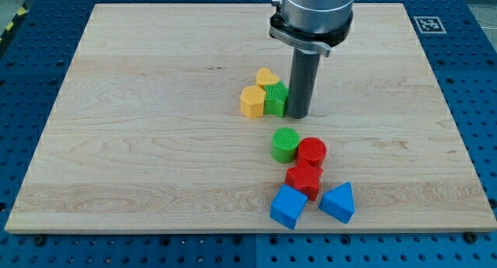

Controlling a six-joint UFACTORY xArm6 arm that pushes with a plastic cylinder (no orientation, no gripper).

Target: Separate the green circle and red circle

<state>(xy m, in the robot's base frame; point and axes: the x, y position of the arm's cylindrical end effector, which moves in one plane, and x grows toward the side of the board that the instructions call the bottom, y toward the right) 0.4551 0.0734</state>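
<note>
The green circle (286, 144) and the red circle (312, 152) stand side by side and touch, right of the board's middle, green on the view's left. My tip (299, 113) rests on the board just above them, a short gap from the green circle. It stands right beside a green block (275, 99).
A yellow hexagon block (252, 101) and a yellow block (267, 77) cluster with the green block left of my tip. A red block (304, 179) sits below the red circle. A blue block (288, 206) and a blue triangular block (338, 202) lie lower. The wooden board (140, 128) sits on a blue table.
</note>
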